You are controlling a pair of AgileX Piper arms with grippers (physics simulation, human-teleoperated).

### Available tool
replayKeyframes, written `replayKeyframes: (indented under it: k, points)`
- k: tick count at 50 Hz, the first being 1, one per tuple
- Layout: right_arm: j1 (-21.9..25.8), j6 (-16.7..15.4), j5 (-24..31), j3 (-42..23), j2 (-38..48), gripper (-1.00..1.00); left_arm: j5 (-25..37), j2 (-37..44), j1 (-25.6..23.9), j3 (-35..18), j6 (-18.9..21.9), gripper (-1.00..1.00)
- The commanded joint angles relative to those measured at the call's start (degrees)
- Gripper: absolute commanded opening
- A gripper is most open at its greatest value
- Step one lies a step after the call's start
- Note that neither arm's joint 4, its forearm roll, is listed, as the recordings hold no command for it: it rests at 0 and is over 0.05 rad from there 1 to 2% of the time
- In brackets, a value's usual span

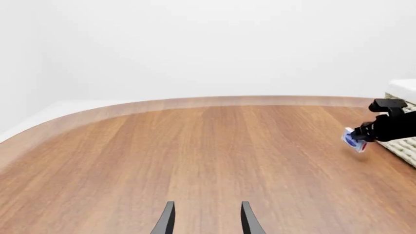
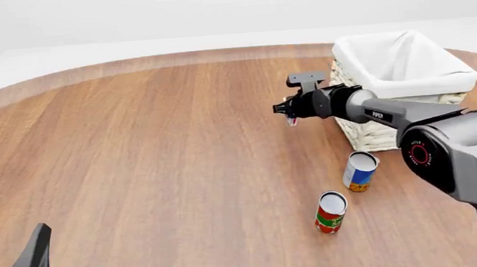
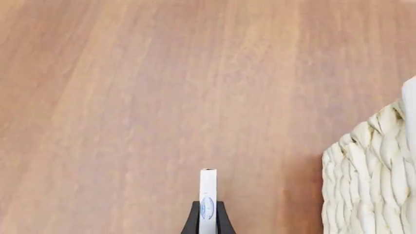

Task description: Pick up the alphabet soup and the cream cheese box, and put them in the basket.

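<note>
Wood-grain brown, the table (image 2: 139, 153) fills most of the front view, its curved far edge meeting a pale floor. Next in size is the right arm (image 2: 441, 144), a grey body low at the right with a dark forearm stretching leftward over the table. Beyond it, at the far right of the table, stands the basket (image 2: 402, 65), cream-white wicker with a white cloth folded over its rim; in the right wrist view its woven wall (image 3: 370, 175) shows close beside the gripper.

Near the viewer from the basket, the alphabet soup (image 2: 359, 171) stands upright on the wood, blue and white with an orange band at its foot, a short way from the basket's near wall. Just nearer and to its left stands the red and green can (image 2: 331, 212), also upright, apart from the soup.

At the lower left corner, the left gripper (image 2: 12, 250) hovers with its dark fingers (image 1: 167, 219) spread apart, nothing between them.

Smallest is the cream cheese box (image 2: 292, 119), pinched edge-on in the right gripper (image 2: 286, 111), whose fingers (image 3: 192, 222) are clamped on its two flat faces. It hangs in the air above the table, to the left of the basket and outside it; the left wrist view shows it (image 1: 355, 140) white, blue and red beside the wicker.
</note>
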Motion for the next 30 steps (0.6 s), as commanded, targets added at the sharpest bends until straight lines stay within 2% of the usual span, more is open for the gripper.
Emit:
replayKeyframes:
  k: [1,15,30]
  points:
    - [0.32,1.45,-1.53,3.43,-4.99,-1.0,0.0,0.0,0.0,0.0,0.0,1.0]
    - [1.13,2.48,-3.11,9.1,-11.05,-1.0,0.0,0.0,0.0,0.0,0.0,1.0]
    - [2.04,6.32,-6.43,19.23,-20.72,-1.0,0.0,0.0,0.0,0.0,0.0,1.0]
